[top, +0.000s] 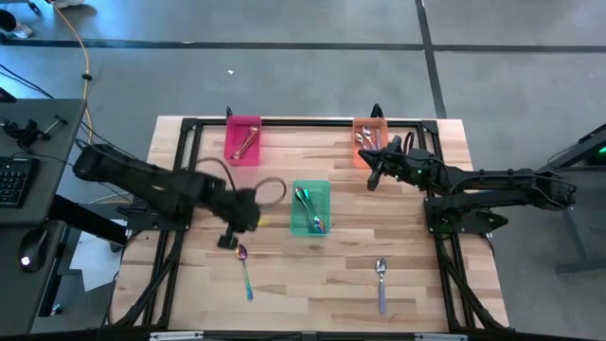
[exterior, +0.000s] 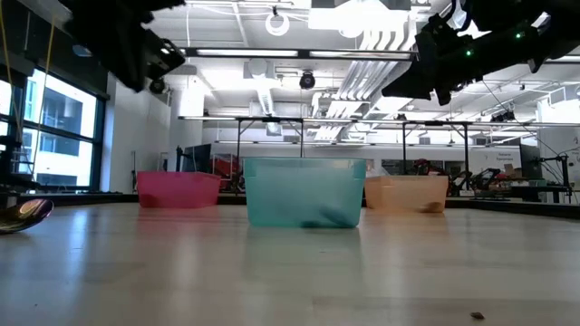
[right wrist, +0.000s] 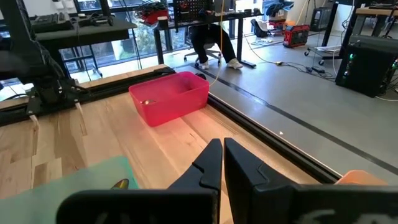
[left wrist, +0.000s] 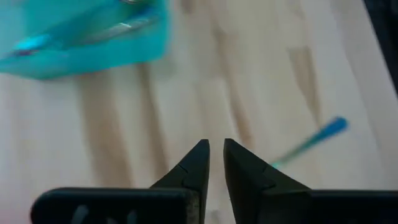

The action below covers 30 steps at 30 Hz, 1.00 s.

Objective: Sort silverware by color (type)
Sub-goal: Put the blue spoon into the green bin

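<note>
overhead, the left gripper (top: 230, 239) hangs over the wooden table (top: 322, 284), just above the bowl end of a teal-handled spoon (top: 245, 270) that lies flat on the boards with its handle running away from the gripper toward the table's near edge. in the left wrist view the two dark fingers (left wrist: 198, 163) stand nearly together with only a thin slit between them, and nothing is in that slit; the blue-green handle tip (left wrist: 314, 141) shows off to one side of the fingertips, apart from them. whether the tips touch the spoon's bowl i cannot tell.

beside this gripper, toward the table's middle, sits the green bin (top: 310, 208) with several teal-handled spoons in it. farther off, at the far edge, is the pink bin (top: 243, 139) holding copper-coloured spoons.

the right gripper (top: 374, 176) hovers on the other side of the green bin, just in front of the orange bin (top: 369, 133), which has silver spoons inside. its fingers (right wrist: 211, 163) are pressed shut and carry nothing. well away from it, near the table's front edge, a purple-handled spoon (top: 381, 282) lies alone on the wood.

in the low view a shiny spoon bowl (exterior: 20, 214) rests on the table at the far left, with both arms raised above the three bins.
</note>
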{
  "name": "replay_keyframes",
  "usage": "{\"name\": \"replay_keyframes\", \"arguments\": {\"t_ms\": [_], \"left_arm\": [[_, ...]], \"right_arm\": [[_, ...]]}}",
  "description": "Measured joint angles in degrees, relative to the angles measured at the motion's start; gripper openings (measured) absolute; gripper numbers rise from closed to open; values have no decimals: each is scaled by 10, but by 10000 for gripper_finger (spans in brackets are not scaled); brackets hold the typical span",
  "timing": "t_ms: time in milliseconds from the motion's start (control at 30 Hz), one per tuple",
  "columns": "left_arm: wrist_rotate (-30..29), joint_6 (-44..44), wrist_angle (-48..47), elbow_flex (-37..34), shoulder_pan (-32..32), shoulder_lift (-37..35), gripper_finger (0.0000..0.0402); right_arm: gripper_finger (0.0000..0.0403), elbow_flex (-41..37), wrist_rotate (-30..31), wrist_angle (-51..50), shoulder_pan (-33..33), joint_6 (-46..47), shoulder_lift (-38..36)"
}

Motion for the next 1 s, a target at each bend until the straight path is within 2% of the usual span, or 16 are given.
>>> {"name": "replay_keyframes", "arguments": {"t_ms": [200, 467, 700, 900, 1000], "left_arm": [[-8, -23, 16, 0, -93, 68, 73], [-35, 46, 38, 0, -180, 169, 111], [-34, 78, 44, 0, -217, 218, 117], [-36, 92, 61, 0, -224, 248, 116], [-58, 109, 61, 0, -224, 269, 110]], "right_arm": [[2, 0, 0, -3, 0, 0, 0], [2, 0, 0, -7, 0, 0, 0], [2, 0, 0, -7, 0, 0, 0], [2, 0, 0, -7, 0, 0, 0], [2, 0, 0, -7, 0, 0, 0]]}}
